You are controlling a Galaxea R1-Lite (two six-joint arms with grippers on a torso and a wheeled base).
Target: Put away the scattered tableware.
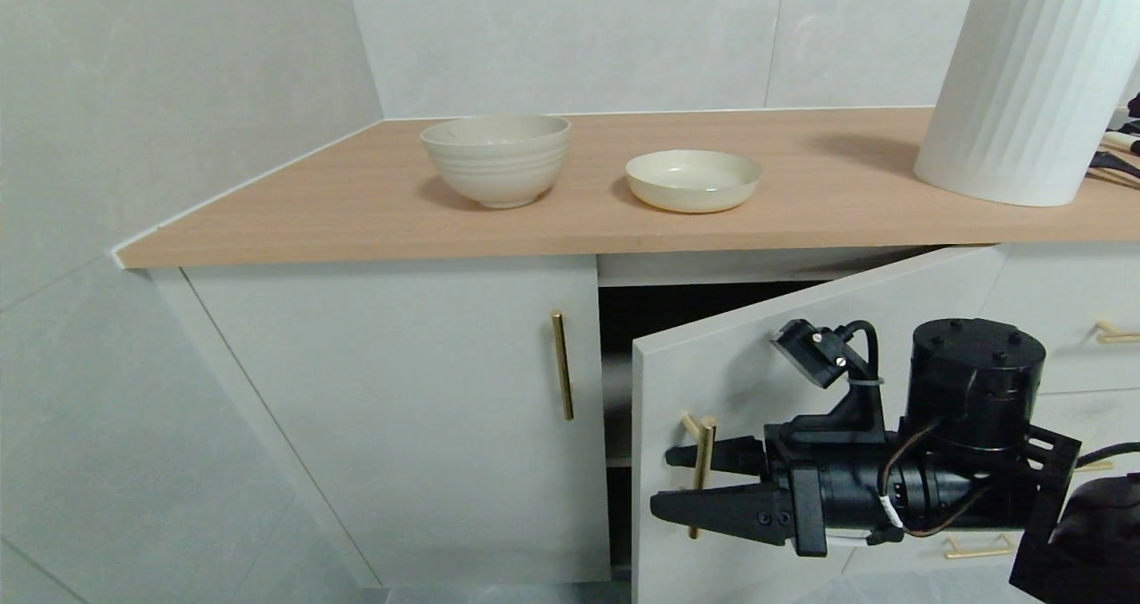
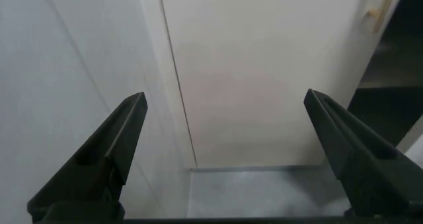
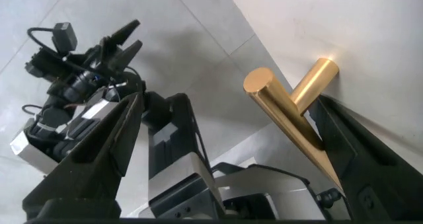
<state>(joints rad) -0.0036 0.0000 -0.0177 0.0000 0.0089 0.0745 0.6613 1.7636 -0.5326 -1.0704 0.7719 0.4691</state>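
On the countertop [image 1: 356,221], a ribbed bowl [image 1: 495,159] sits at 9 o'clock of a shallow dish [image 1: 693,179]. Both judged ceramic: rigid, slick, breakable; grip at the rims. The right gripper [image 1: 663,481] has its jaws parted astride the door handle [image 1: 704,475]. The left gripper [image 2: 225,98] has its jaws spread wide.

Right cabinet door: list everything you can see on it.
The right cabinet door is a plain white flat panel, matte-looking, below the wooden countertop. It stands partly open, its free edge swung out, with dark cabinet interior showing in the gap. A brass-coloured bar handle stands upright on short posts near that free edge. The right gripper has its open fingers either side of the handle; one appears to touch it.
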